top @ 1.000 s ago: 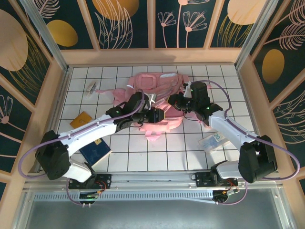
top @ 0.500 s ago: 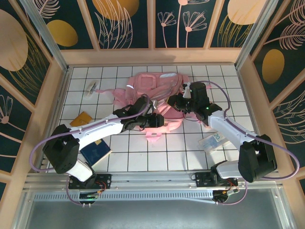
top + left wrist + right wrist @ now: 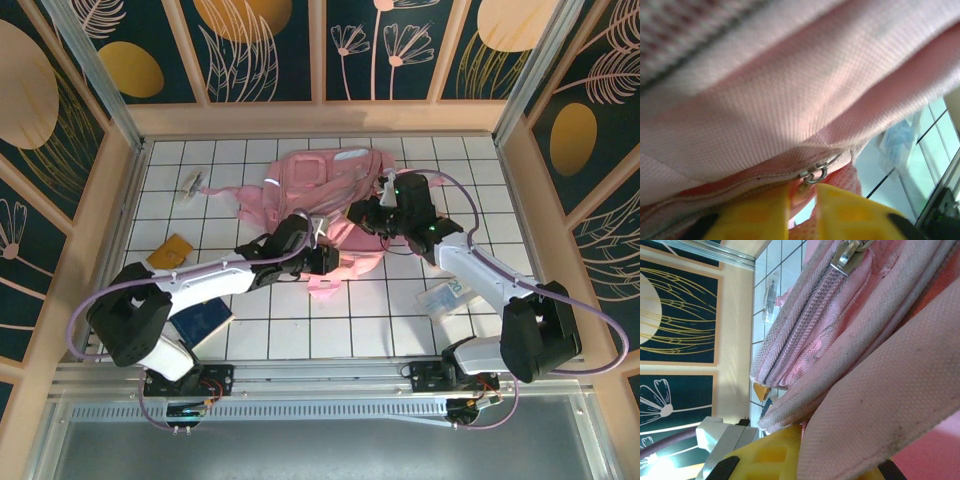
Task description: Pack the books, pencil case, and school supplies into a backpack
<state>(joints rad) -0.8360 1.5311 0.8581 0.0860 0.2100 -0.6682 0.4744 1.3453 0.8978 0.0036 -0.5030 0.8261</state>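
**Peering past pink cloth at both wrists**

Up close I get mostly fabric. My left gripper (image 3: 802, 195) has its yellow fingers partly open, close to the backpack (image 3: 320, 180) seam just under a zipper ring (image 3: 814, 175). My right gripper (image 3: 825, 460) is clamped on a strap, with one finger cut off at the frame edge. From above, the backpack lies crumpled mid-table, soft pink with pale strips. The dark blue book (image 3: 205, 322) sits half hidden under my left arm.

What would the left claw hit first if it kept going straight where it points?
Probably the backpack: its small metal zipper ring sits just beyond the left claw, with pink fabric right behind it. Depth is hard to judge this close.
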